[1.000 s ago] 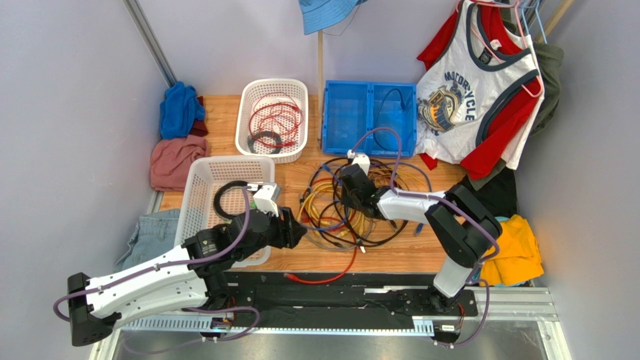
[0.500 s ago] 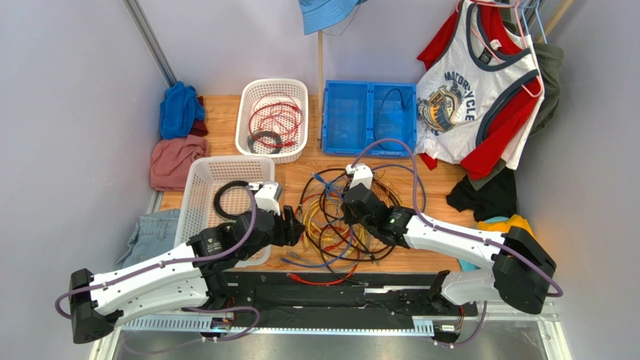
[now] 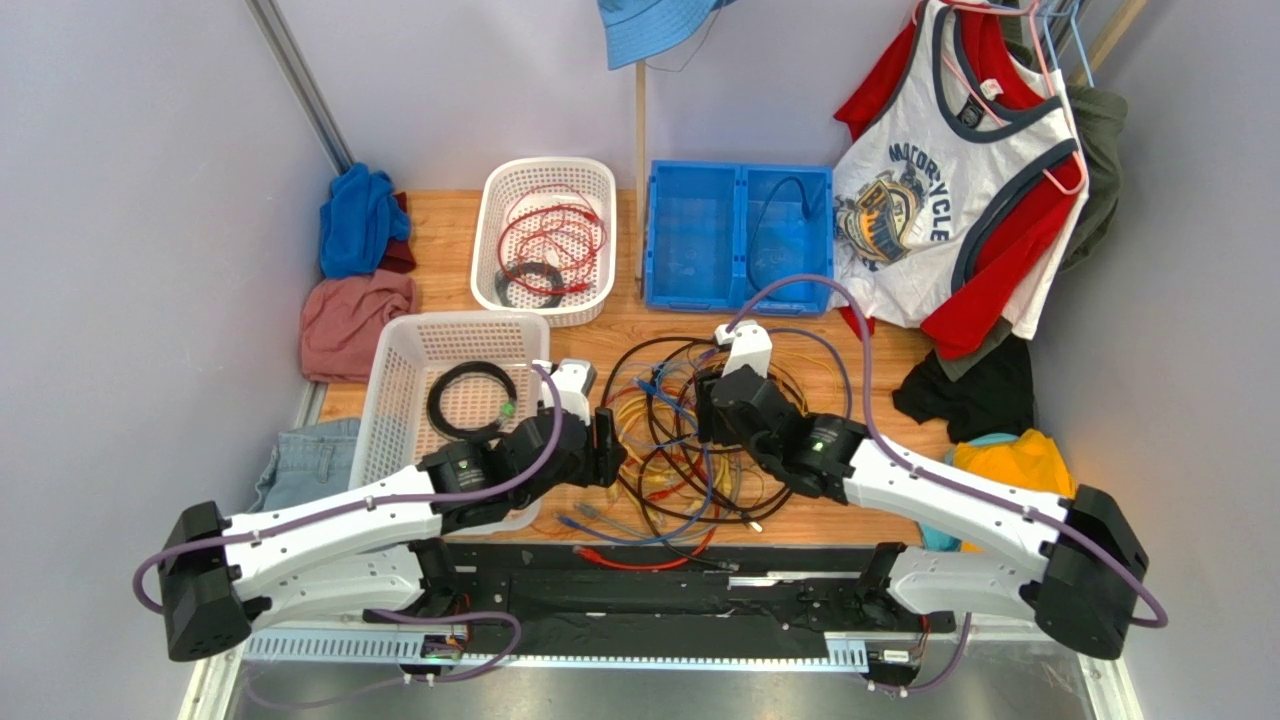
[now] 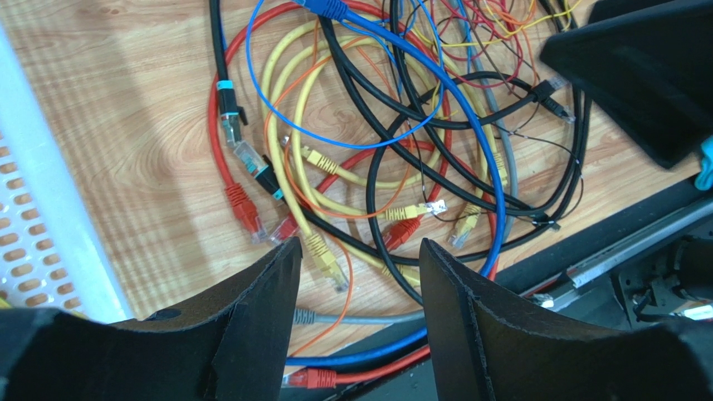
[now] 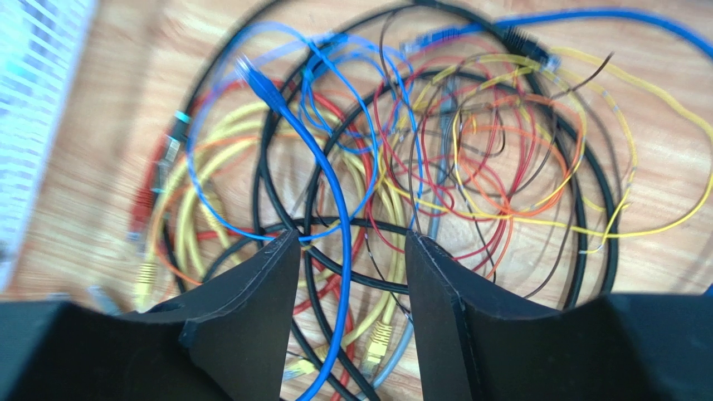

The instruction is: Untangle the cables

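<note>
The cables [image 3: 672, 477] lie in a tangled heap of black, blue, yellow, orange and red cords at the table's middle front. My left gripper [image 3: 609, 447] is open at the heap's left edge. In the left wrist view the gripper [image 4: 360, 251] hangs above yellow and red plug ends of the cables [image 4: 393, 125], holding nothing. My right gripper [image 3: 709, 408] is open over the heap's middle. In the right wrist view the gripper [image 5: 351, 242] is above the cables [image 5: 469, 142], and a blue cable [image 5: 339, 225] runs on the table beneath the gap between its fingers.
A white basket [image 3: 394, 393] with a black coil stands left of the heap. A second white basket [image 3: 496, 203] with red and black cables and a blue bin [image 3: 699, 225] stand at the back. Clothes lie left and right. A black rail [image 3: 676, 578] lines the near edge.
My right arm has swung its elbow out to the right and its gripper has moved slightly nearer over the heap. My left gripper has barely moved. The heap has shifted nearer and changed shape.
</note>
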{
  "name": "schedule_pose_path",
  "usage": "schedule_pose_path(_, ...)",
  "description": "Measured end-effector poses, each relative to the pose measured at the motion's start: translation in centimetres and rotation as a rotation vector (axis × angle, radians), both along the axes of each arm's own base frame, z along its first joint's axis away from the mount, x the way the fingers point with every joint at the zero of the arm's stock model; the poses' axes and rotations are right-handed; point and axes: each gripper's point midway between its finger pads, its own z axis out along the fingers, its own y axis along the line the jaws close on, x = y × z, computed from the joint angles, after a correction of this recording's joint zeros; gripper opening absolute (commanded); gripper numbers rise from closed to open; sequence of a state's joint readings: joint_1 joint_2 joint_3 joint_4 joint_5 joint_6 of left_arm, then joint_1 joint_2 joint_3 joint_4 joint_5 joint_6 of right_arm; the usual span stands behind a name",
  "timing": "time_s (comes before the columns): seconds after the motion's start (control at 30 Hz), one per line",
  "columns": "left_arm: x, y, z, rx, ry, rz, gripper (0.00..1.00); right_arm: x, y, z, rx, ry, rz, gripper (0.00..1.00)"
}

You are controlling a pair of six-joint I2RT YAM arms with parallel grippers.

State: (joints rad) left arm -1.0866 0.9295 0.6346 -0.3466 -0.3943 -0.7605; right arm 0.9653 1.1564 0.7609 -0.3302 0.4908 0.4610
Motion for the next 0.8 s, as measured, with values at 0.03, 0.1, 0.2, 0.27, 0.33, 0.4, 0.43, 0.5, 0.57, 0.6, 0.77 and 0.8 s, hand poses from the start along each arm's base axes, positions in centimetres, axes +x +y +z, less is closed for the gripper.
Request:
schedule_pose_path(0.03,0.1,-0.2,-0.2,0.008,0.002,-0.003,0.63,0.0,0.0,0.8,0.017,-0.012,0.003,0.51)
schedule_pose_path(0.1,0.4,-0.8,-0.7,0.019,0.007,-0.002,0.62,-0.1,0.0,2.3,0.055,-0.036,0.008,0.50)
schedule_pose_path(0.2,1.1,-1.5,-1.6,0.052,0.025,0.020,0.60,-0.5,0.0,3.7,0.103,-0.054,0.024,0.50)
schedule_pose_path(0.27,1.7,-1.8,-2.2,0.066,0.042,0.048,0.57,-0.8,0.0,4.4,0.127,-0.065,0.032,0.50)
schedule_pose_path(0.33,2.4,-2.3,-2.7,0.060,0.071,0.079,0.55,-1.0,-0.2,4.7,0.139,-0.071,0.035,0.50)
schedule_pose_path(0.4,3.1,-2.8,-3.3,0.041,0.106,0.114,0.54,-1.2,-0.5,4.9,0.148,-0.077,0.037,0.50)
schedule_pose_path(0.43,3.5,-3.1,-3.6,0.024,0.126,0.128,0.53,-1.3,-0.7,4.9,0.149,-0.078,0.037,0.50)
schedule_pose_path(0.5,3.8,-3.5,-4.3,0.003,0.160,0.151,0.53,-1.5,-1.0,4.8,0.149,-0.079,0.038,0.50)
schedule_pose_path(0.57,3.7,-4.3,-4.7,-0.022,0.192,0.154,0.53,-1.7,-1.3,4.6,0.146,-0.078,0.038,0.50)
schedule_pose_path(0.6,3.6,-4.8,-4.9,-0.041,0.213,0.155,0.53,-1.8,-1.4,4.5,0.145,-0.078,0.038,0.50)
schedule_pose_path(0.77,3.2,-6.0,-5.5,-0.098,0.279,0.169,0.54,-2.0,-1.8,4.2,0.143,-0.077,0.038,0.50)
schedule_pose_path(0.8,3.1,-6.1,-5.4,-0.109,0.285,0.173,0.54,-2.0,-1.8,4.2,0.144,-0.077,0.038,0.50)
